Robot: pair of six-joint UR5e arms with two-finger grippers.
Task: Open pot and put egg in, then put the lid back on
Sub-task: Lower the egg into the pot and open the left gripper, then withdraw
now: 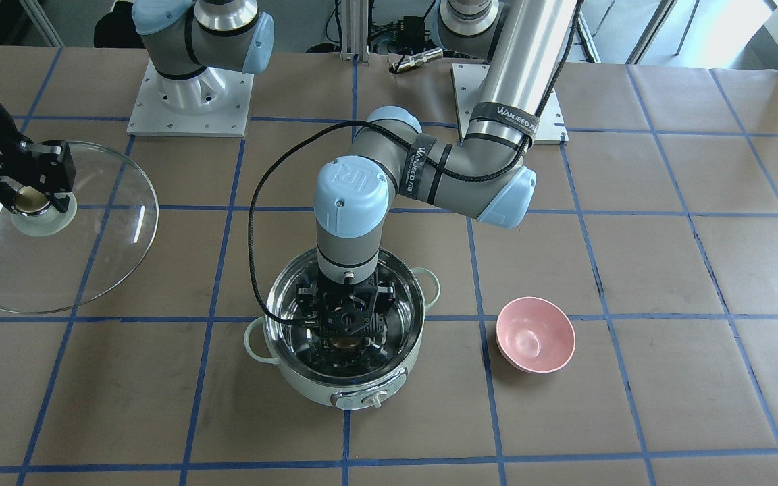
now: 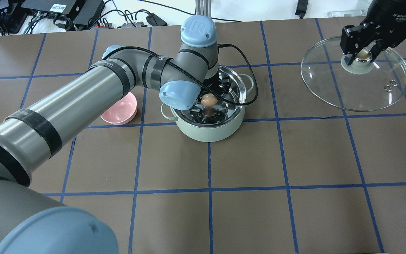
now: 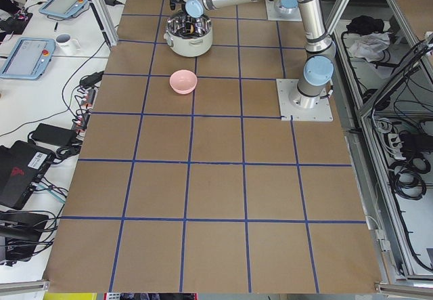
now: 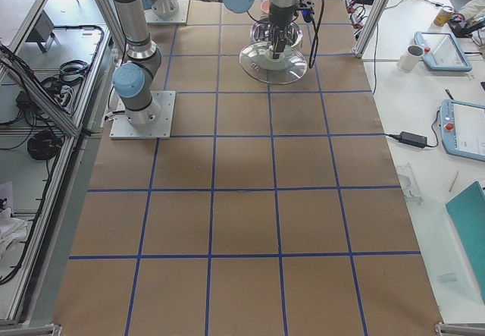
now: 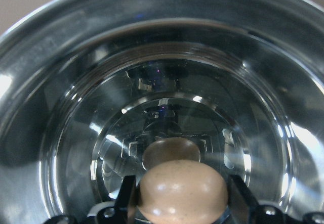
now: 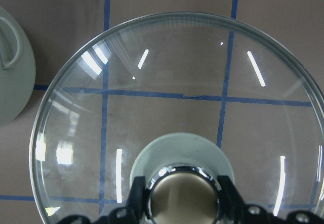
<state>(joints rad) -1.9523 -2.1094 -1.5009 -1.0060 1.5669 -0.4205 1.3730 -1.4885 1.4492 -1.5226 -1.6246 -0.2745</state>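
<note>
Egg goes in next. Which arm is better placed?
Left. The left gripper holds the egg down inside the open pot. The right gripper is shut on the lid by its knob, off to the pot's side.

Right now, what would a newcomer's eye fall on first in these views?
The left gripper reaches down inside the open pot at mid-table, with the egg clamped between its fingers over the shiny steel bottom. Off to the robot's right, the right gripper grips the lid by its knob. An empty pink bowl sits on the pot's other side.
</note>
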